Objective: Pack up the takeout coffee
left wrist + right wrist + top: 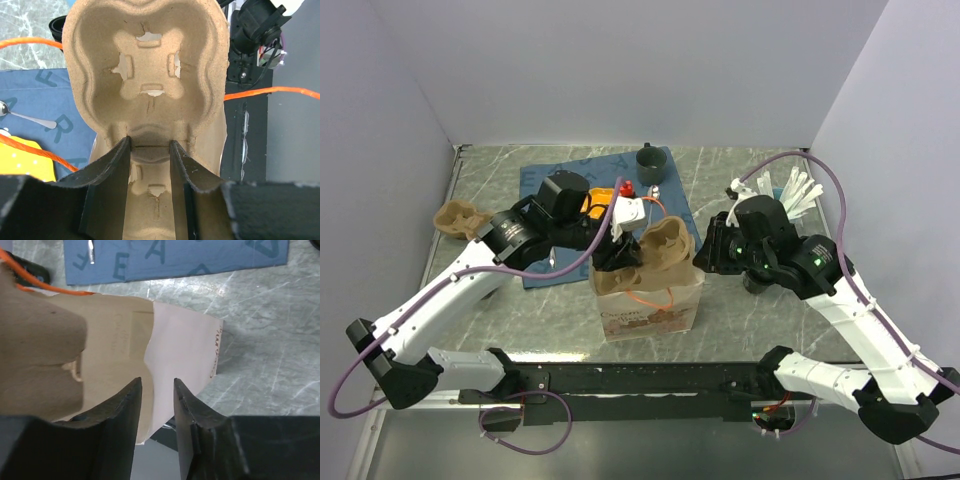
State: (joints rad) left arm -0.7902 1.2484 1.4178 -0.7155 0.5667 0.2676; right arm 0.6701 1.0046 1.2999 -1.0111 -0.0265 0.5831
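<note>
A brown paper bag [650, 308] with orange cord handles stands open at the table's front middle. A moulded cardboard cup carrier [667, 248] stands on end in its mouth, its upper half sticking out. My left gripper [616, 252] is shut on the carrier's lower middle ridge; in the left wrist view the carrier [145, 75] fills the frame above my left gripper [149, 142]. My right gripper [713, 252] is at the bag's right side. In the right wrist view my right gripper [157, 382] is open, its jaws on either side of the bag's wall [185, 350].
A second cardboard carrier [458, 218] lies at the far left. A blue mat [555, 182] behind the bag holds a dark cup [651, 163], a yellow item [596, 200], a small red item [628, 188] and a spoon [30, 118]. White utensils [792, 190] lie back right.
</note>
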